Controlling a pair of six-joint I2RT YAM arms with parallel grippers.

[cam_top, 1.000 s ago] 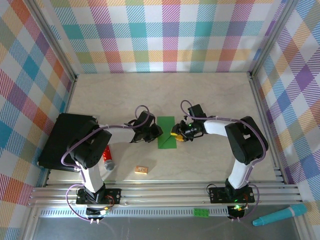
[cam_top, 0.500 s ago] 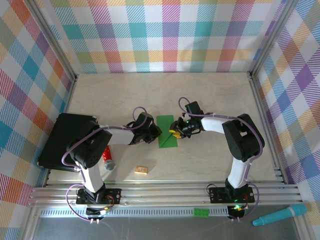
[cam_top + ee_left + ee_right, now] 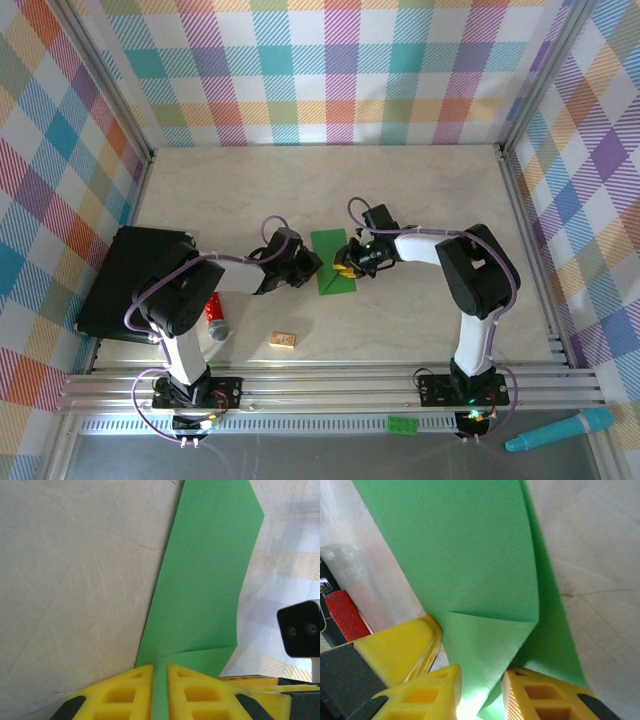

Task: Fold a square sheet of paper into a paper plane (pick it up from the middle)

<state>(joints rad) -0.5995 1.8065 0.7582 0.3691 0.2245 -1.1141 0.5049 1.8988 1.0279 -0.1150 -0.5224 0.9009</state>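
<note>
While both grippers crowd the paper (image 3: 329, 248) at the centre of the table (image 3: 430, 190), I judge the step in hand to be an early corner fold, well short of a finished plane. From above, the paper lies as a narrow green strip running roughly 12 to 6 o'clock, already doubled on itself.

The left gripper (image 3: 306, 268) sits at the strip's 9 o'clock edge, low on its length. Its wrist view shows the yellow fingers (image 3: 120, 695) nearly together, a thin band of the paper showing between them, with a small turned-over flap just ahead of the tips.

The right gripper (image 3: 347, 263) meets the strip from 3 o'clock, just opposite. Its fingers (image 3: 545, 700) straddle the same flap with a modest gap between them. The green fills that gap, but I cannot tell whether they truly grip it or only bracket it.

To my eye, the next move calls for one side to pin the strip flat while the other presses the flap's crease down sharp. The paper is thin and partly lifted, so any uneven pull could skew the fold or slide the strip.
</note>
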